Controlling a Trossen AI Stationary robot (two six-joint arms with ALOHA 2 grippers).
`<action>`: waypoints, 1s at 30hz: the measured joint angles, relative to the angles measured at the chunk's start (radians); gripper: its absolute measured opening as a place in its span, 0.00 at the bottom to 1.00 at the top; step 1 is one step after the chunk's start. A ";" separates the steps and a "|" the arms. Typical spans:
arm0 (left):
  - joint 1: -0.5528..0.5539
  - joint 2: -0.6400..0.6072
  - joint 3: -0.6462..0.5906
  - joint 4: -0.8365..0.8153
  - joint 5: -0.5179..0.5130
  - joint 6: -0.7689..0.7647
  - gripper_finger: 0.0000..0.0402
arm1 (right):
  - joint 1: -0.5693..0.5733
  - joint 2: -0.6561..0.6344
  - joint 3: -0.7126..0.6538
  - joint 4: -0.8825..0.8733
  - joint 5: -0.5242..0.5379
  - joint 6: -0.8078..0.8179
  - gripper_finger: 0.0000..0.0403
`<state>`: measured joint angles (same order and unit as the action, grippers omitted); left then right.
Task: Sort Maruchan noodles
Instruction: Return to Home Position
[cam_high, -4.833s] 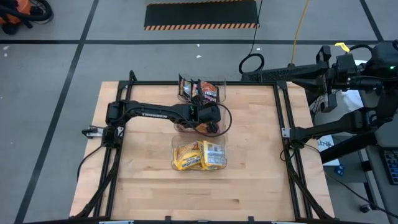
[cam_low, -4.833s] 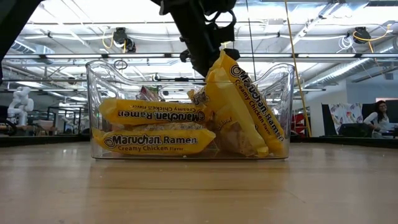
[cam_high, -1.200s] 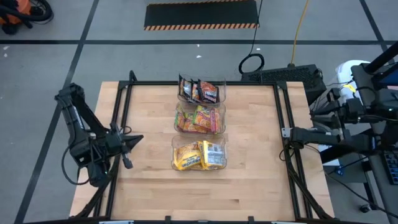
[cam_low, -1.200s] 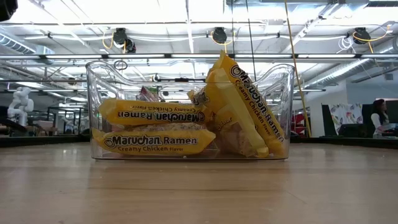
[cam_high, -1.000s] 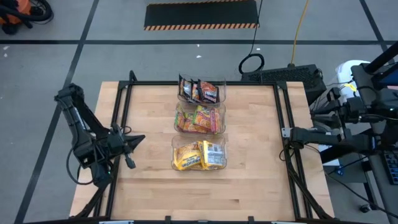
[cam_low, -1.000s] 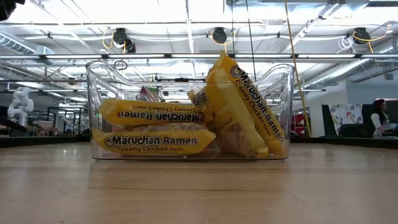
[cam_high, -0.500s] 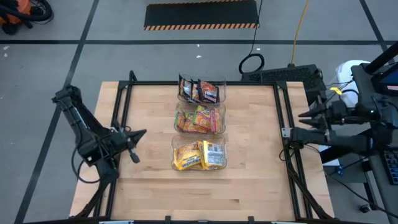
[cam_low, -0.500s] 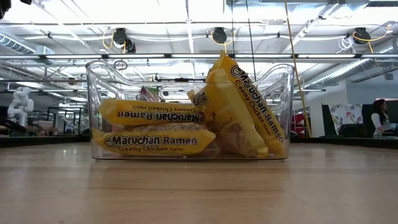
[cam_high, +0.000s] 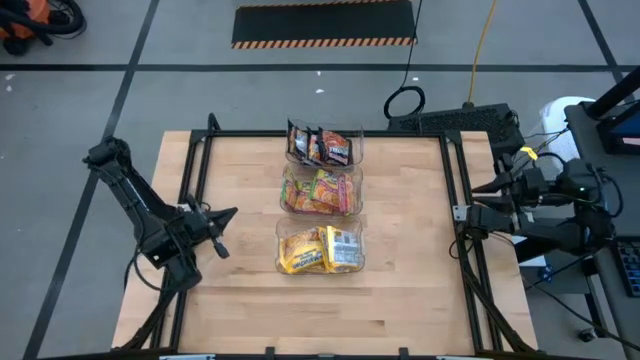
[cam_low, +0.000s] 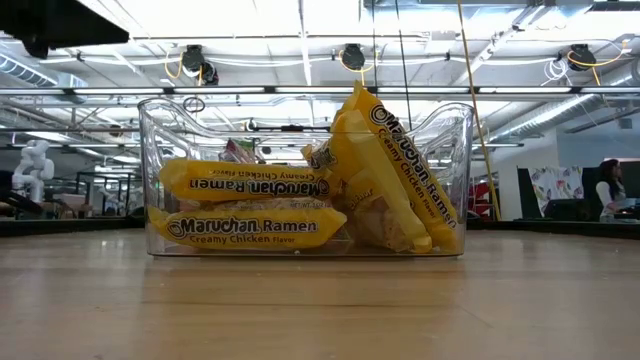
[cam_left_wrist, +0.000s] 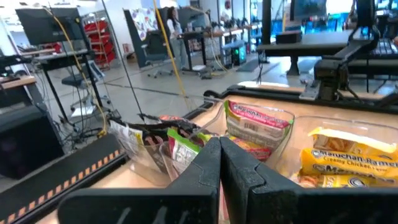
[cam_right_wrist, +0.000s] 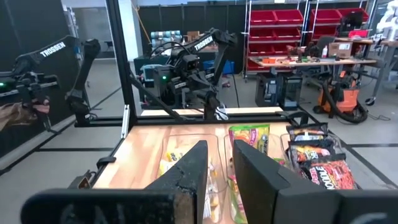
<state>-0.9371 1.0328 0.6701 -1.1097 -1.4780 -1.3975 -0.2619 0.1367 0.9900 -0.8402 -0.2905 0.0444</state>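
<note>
High view: left gripper (cam_high: 227, 214) has been pulled back from the bins (cam_high: 279, 246) to the table (cam_high: 400, 300) edge, jaws together. Right gripper (cam_high: 486, 186) is parked opposite, jaws narrowly apart. Noodles (cam_high: 318, 192) are all binned by colour; sorting is judged finished.

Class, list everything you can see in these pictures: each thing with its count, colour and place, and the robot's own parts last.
Table: one, light wood, under everything.
Clear bins: three, transparent, in a row along the table's middle.
Dark noodle packets: several, black-red, top bin in the high view.
Green noodle packets: several, green-yellow, middle bin.
Yellow noodle packets: several, yellow, bottom bin in the high view.
Striped mat: one, black with striped edges, on the floor beyond the table.
Person: one, far off in the room behind.
Left end effector: one, dark, shut, by the table's left edge.
Right end effector: one, dark, open, by the table's right edge.
</note>
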 joint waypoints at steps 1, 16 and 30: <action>0.000 0.000 -0.013 0.007 -0.010 -0.012 0.02 | 0.000 -0.005 -0.008 0.000 0.000 -0.001 0.17; 0.000 0.000 -0.126 0.014 -0.087 -0.085 0.02 | 0.000 -0.131 -0.262 0.199 -0.003 -0.014 0.17; 0.000 0.000 -0.230 0.013 -0.095 -0.243 0.02 | 0.000 -0.129 -0.583 0.614 -0.060 -0.024 0.17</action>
<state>-0.9373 1.0328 0.4403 -1.0967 -1.5734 -1.6405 -0.2619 0.0078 0.4072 -0.2265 -0.3502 0.0203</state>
